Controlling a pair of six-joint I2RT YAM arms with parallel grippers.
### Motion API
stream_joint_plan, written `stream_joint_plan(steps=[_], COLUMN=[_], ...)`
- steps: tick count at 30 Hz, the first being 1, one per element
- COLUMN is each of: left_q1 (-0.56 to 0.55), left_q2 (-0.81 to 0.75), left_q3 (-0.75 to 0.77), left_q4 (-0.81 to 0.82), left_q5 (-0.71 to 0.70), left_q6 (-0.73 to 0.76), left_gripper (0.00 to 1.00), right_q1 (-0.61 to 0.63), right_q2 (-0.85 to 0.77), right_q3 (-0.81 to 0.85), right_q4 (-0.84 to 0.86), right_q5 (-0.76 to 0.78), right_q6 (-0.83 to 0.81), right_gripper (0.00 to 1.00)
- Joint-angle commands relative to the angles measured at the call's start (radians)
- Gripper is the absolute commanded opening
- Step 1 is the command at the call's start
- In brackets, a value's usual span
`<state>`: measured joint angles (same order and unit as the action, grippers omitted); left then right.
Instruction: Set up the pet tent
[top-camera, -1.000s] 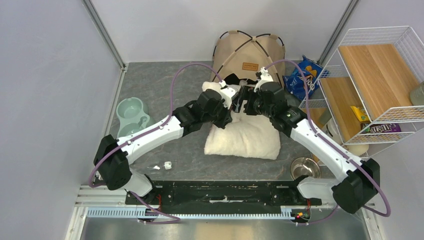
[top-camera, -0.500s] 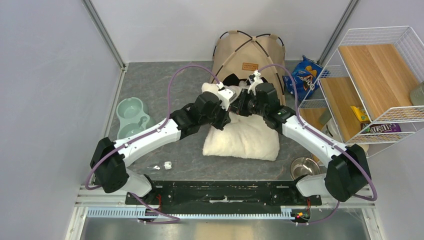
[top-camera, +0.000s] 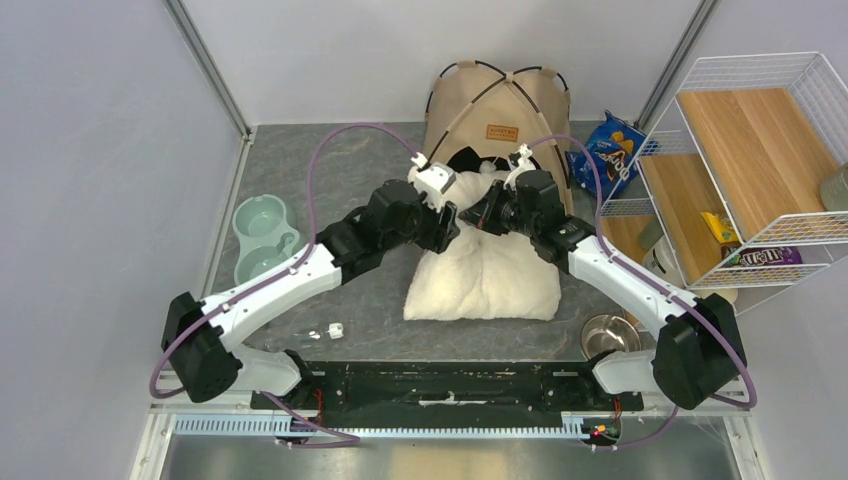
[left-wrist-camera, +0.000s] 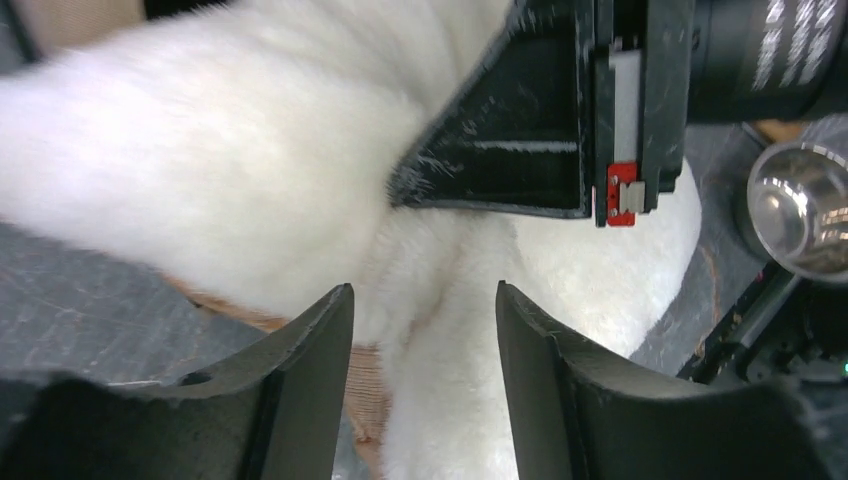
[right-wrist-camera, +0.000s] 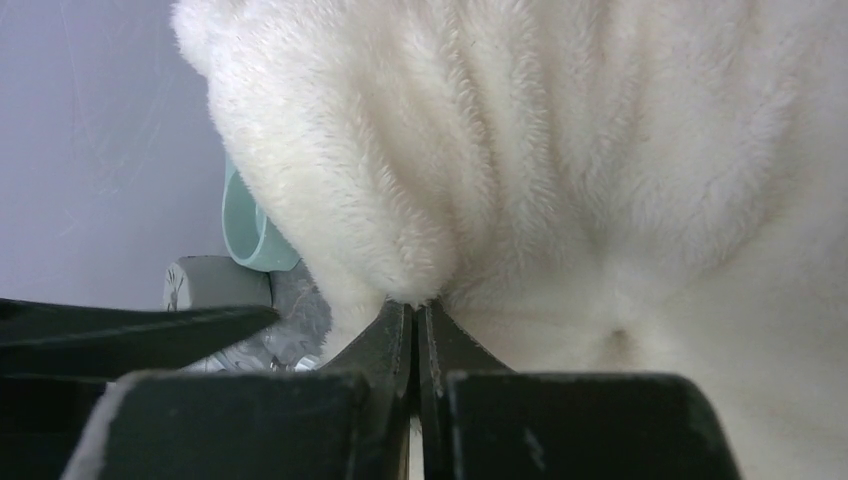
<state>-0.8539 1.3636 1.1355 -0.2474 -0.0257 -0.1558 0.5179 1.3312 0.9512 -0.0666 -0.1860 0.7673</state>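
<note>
- Pinching a thin tuft of the fluffy white pillow (right-wrist-camera: 560, 150) with the right gripper (right-wrist-camera: 415, 308), its jaws all but touching. This is showing best in the right wrist view, with fleece filling nearly the whole frame.
- Opening around a thicker fold of the same pillow with the left gripper (left-wrist-camera: 423, 300), its jaws standing part-way apart, with fleece and a strip of tan fabric filling the gap. This is showing best in the left wrist view.
- Catching, in the left wrist view alone, the black body of the right gripper hanging just above that fold, and a steel bowl (left-wrist-camera: 800, 205) cut off at the right edge.
- Glimpsing a pale green bowl (right-wrist-camera: 250, 235) past the pillow's edge in the right wrist view, mostly hidden behind fleece.
- Showing both sets of fingertips in the top view, the right gripper's shut and the left's apart.
- Lying on the grey tabletop (top-camera: 330, 170) with the pillow's near end flat and its far end bunching up between the two grippers and reaching into the tent's mouth.
- Standing upright at the far edge of the tabletop, against the back wall (top-camera: 400, 50): the pet tent (top-camera: 498, 105), black poles crossing over its top and dark mouth facing the arms.
- Sitting just beyond both pairs of jaws and between neither pair; showing whole only in the top view.
</note>
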Motion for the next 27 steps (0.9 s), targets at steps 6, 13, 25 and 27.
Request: stream_joint_plan(steps=[6,13,25,27], left_q1=[0.164,0.359,0.409,0.409], left_q2=[-0.066,0.078,0.305,0.329], left_q3=[0.1,0.171,0.271,0.285], left_q4=[0.099,0.205,0.309,0.291], left_q5=[-0.049,0.237,0.467,0.425], left_q6=[-0.032,-0.071,-0.037,-0.029], left_gripper=[0.63,0.61,0.55,0.51], right_q1=[-0.007,-0.007,-0.023,-0.032], right_q2=[-0.027,-0.025,-0.062,-0.075], right_q3=[-0.014,-0.011,-0.026,-0.043], right_q4=[0.047,0.032,0.054,0.059], right_q5=[-0.015,-0.027,-0.031,-0.028], right_q6=[0.005,-0.011,0.005,0.024], right_gripper=[0.0,0.0,0.0,0.0])
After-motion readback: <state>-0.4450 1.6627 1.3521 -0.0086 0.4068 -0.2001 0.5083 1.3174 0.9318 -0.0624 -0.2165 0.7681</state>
